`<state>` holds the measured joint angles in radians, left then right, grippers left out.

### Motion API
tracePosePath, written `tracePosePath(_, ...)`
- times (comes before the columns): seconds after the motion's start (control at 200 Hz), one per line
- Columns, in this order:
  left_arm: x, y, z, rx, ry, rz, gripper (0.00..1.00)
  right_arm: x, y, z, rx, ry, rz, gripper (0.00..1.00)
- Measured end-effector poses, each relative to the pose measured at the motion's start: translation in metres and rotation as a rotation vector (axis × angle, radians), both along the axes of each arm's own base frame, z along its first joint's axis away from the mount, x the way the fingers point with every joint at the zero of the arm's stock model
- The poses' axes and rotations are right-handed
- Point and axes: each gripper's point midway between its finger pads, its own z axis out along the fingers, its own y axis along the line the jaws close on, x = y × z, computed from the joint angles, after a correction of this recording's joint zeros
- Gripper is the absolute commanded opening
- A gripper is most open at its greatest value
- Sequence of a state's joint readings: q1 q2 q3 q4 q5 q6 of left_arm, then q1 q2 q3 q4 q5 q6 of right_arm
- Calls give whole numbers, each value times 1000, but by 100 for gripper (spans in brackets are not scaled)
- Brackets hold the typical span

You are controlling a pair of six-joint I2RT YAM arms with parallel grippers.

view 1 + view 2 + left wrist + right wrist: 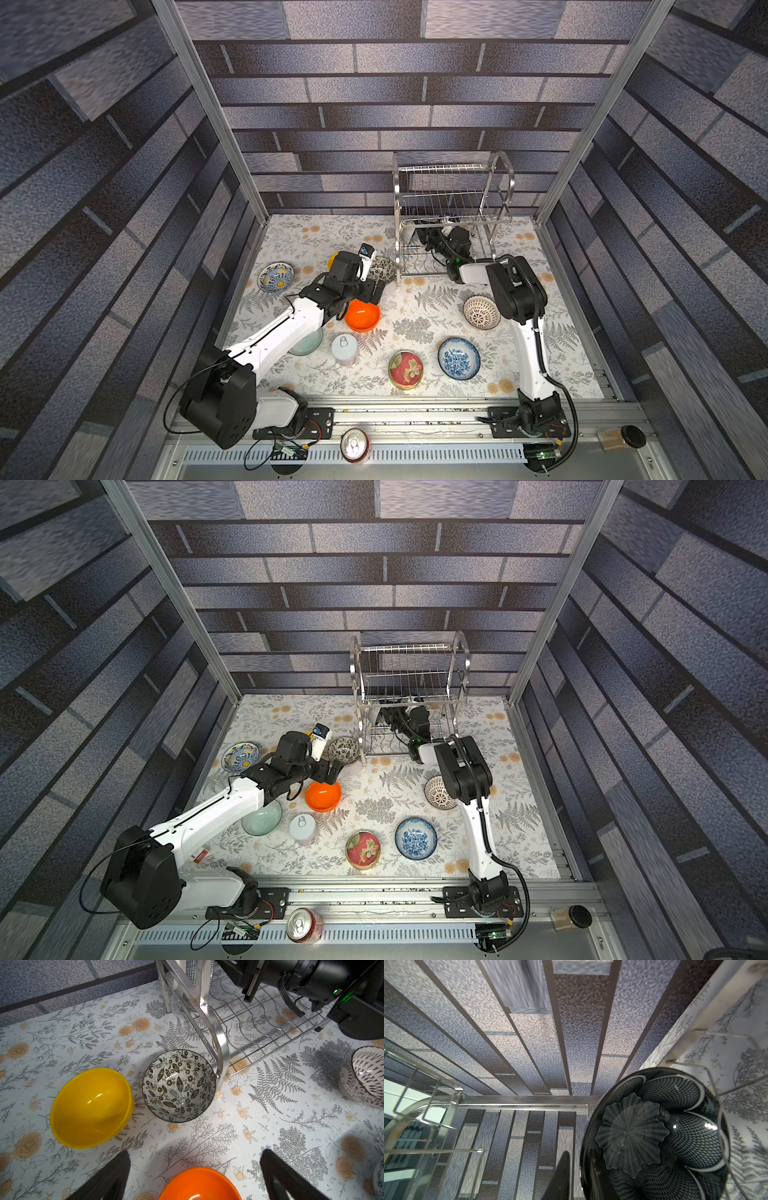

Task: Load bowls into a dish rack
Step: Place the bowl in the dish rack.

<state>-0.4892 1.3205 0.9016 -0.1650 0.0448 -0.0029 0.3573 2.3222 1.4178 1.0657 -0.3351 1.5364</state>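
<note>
Glazed and hard-looking, the blue floral bowl (459, 358) lies nearest me on the table (419, 299), upright and well apart from the others; beyond it the orange bowl (363, 316) sits just below my left gripper (195, 1154), whose fingers are spread wide with nothing between them; the lattice bowl (481, 312) lies beside my right arm; farther on, the dark floral bowl (179, 1085) stands just beside a foot of the dish rack (453, 208), with the yellow bowl (91, 1107) close on its other side; farthest, my right gripper (420, 237) reaches into the rack's lower tier, where the navy bowl (654, 1136) stands on edge among the wires; one finger shows just outside its rim and the other inside it, but I cannot tell whether the bowl is pinched or let go. I judge the patterned ones ceramic: stiff, weighty, slick, apt to chip against steel; the orange and yellow look like light plastic; I would take any of them by the rim, one finger inside the wall and one outside.
</note>
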Motion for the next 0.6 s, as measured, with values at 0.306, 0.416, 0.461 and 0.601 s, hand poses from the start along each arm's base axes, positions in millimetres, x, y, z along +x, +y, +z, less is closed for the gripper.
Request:
tracePosePath(0.306,0,0,0,-1,2,-2,100,0,0,0,0,0,0,27)
tracePosePath(0.416,0,-1,0,-1,1,-2,100,-1,0,-1,-1,3,0,31)
tracePosePath(0.461,0,0,0,-1,2,-2,100,-1,0,-4,-3,8,0,33)
tracePosePath(0.601,0,-1,0,-1,1,-2,100,-5,-2,-16,-15,32,0,38)
